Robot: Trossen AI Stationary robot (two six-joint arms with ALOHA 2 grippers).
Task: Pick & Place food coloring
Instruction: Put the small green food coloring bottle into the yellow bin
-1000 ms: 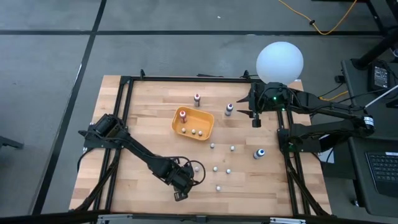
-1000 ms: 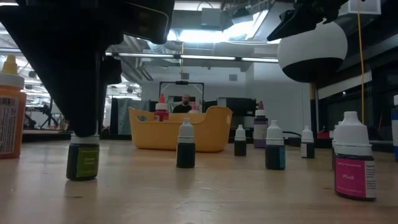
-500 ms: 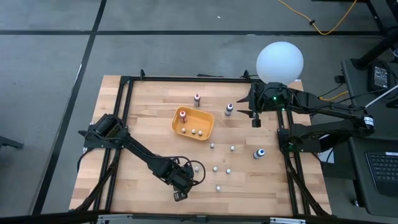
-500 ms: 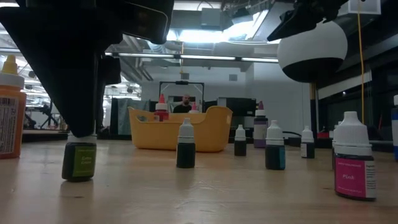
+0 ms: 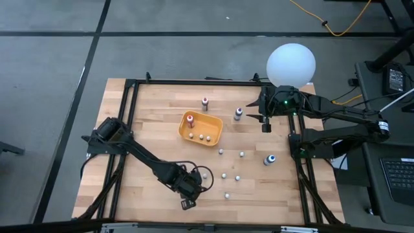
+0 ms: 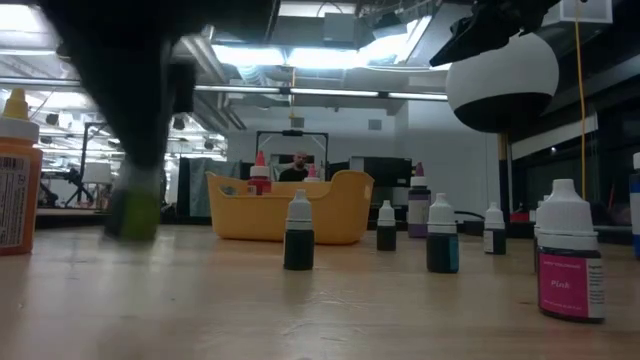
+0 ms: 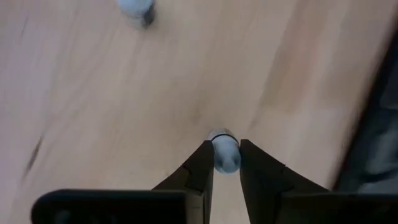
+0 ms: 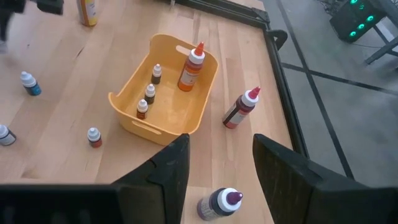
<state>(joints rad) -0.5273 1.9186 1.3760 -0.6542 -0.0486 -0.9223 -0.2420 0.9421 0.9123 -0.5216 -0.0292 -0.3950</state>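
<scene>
I am watching the left gripper at the near edge of the bench, and what has just changed is that its fingers have been closing in over the last second and are now clamping on a small green food coloring bottle, whose white cap is showing between them in the left wrist view. In the low view that green bottle is no longer standing on the wood as it was half a second ago; it is riding up and away as a blurred shape under the dark arm, so I am judging that the pick has succeeded and the carry is beginning. The orange tray is sitting toward the middle of the bench, well apart from the left gripper, and it is already holding a red-topped bottle and three tiny bottles. Several more tiny bottles are standing loose on the wood between the tray and the near edge, so I am judging the task partly done, with this bottle probably heading for the tray. The right gripper is waiting above the far right side of the bench, its fingers apart and holding nothing, with a dark purple-topped bottle standing below it.
</scene>
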